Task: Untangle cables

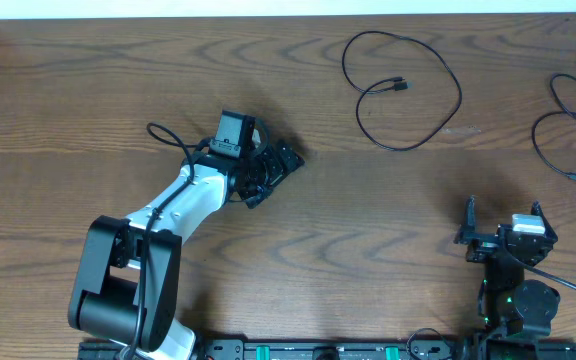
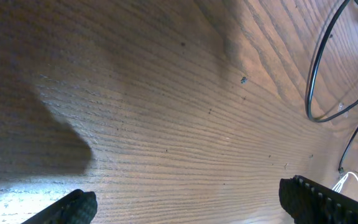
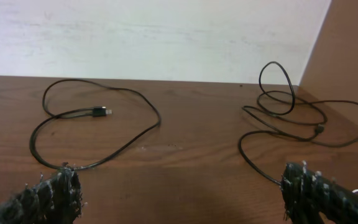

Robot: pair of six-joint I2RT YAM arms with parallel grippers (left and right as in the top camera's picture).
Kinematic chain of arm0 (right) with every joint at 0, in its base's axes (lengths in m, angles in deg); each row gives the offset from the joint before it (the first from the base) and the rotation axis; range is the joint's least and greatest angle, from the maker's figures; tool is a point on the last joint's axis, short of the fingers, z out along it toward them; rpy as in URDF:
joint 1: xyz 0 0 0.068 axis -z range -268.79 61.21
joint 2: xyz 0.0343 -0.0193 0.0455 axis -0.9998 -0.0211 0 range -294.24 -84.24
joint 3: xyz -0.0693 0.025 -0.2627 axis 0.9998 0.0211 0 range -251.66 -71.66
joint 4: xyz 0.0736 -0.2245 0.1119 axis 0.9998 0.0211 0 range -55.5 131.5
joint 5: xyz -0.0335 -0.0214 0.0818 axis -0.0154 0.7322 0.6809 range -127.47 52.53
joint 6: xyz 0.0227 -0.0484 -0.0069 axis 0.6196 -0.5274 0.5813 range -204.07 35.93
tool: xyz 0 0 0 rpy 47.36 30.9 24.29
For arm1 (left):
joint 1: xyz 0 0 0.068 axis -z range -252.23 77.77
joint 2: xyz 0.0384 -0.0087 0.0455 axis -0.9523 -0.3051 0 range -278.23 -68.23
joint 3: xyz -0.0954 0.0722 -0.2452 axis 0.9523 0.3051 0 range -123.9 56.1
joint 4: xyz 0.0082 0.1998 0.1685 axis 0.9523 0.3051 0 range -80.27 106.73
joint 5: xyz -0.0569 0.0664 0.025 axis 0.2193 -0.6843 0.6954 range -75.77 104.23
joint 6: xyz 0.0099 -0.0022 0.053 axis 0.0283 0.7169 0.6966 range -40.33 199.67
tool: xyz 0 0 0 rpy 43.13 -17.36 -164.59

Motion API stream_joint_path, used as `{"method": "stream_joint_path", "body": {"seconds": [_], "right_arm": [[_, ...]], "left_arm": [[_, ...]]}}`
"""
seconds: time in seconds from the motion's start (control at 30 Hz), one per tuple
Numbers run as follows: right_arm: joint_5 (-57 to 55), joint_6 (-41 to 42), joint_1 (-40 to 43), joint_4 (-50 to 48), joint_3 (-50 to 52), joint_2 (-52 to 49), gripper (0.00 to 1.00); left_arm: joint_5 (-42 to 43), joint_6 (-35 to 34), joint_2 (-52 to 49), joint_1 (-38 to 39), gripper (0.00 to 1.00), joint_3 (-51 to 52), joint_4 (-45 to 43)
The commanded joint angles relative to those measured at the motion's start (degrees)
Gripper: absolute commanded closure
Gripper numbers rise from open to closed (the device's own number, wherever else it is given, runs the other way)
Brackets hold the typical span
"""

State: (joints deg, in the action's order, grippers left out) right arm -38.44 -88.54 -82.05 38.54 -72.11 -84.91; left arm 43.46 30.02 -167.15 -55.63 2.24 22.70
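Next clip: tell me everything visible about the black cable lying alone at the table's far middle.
The black cable is thin and rubbery-looking. It lies flat on the wooden table in one loose loop that crosses itself. A small dark plug with a metal tip rests inside the loop; the other end is hard to make out. Nothing else touches it.

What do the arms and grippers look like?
The left arm has white links, black joints and a black cord along it. The right arm is black with green lights. The left gripper and right gripper are black, with rough fingers.
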Motion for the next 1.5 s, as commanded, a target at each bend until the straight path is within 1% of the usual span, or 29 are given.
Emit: {"method": "stream_joint_path", "body": {"seconds": [0.0, 0.07, 0.13, 0.23, 0.33, 0.4, 0.47, 0.57, 0.63, 0.73, 0.93, 1.2, 1.47], "right_arm": [[0.48, -0.72, 0.24, 0.20, 0.15, 0.35, 0.01], [0.50, -0.72, 0.24, 0.20, 0.15, 0.35, 0.01], [0.50, -0.72, 0.24, 0.20, 0.15, 0.35, 0.01], [0.48, -0.72, 0.24, 0.20, 0.15, 0.35, 0.01], [0.50, -0.72, 0.24, 0.20, 0.15, 0.35, 0.01], [0.50, -0.72, 0.24, 0.20, 0.15, 0.35, 0.01], [0.50, -0.72, 0.24, 0.20, 0.15, 0.35, 0.01], [0.50, -0.72, 0.24, 0.20, 0.15, 0.35, 0.01], [0.50, -0.72, 0.24, 0.20, 0.15, 0.35, 0.01], [0.50, -0.72, 0.24, 0.20, 0.15, 0.35, 0.01], [0.48, -0.72, 0.24, 0.20, 0.15, 0.35, 0.01], [0.48, -0.74, 0.24, 0.20, 0.15, 0.35, 0.01], [0.50, -0.72, 0.24, 0.20, 0.15, 0.35, 0.01]], "left_arm": [[-0.76, 0.55, 3.48, 0.26, 0.02, -0.48, 0.28], [-2.89, 1.84, 6.69, 0.42, 0.02, -0.48, 1.25], [-9.31, 3.45, 10.71, 0.42, 0.02, -0.48, 3.28], [-19.30, 3.58, 16.87, 0.39, 0.02, -0.48, 6.47], [-28.55, 3.58, 24.11, 0.39, 0.02, -0.48, 11.93], [-32.65, 4.31, 28.57, 0.28, 0.02, -0.46, 16.02], [-34.51, 7.26, 32.96, -0.31, 0.02, -0.48, 19.85], [-34.47, 13.03, 39.65, -2.10, 0.02, -0.46, 25.66], [-34.47, 15.10, 44.15, -3.78, 0.02, -0.46, 29.07], [-34.42, 16.76, 50.99, -6.49, 0.02, 0.33, 31.12], [-33.68, 16.87, 65.48, -10.91, 0.02, 5.81, 31.12], [-28.98, 16.85, 82.90, -14.95, 0.02, 17.57, 28.94], [-28.17, 16.85, 90.90, -16.59, 0.02, 26.53, 22.73]]}}
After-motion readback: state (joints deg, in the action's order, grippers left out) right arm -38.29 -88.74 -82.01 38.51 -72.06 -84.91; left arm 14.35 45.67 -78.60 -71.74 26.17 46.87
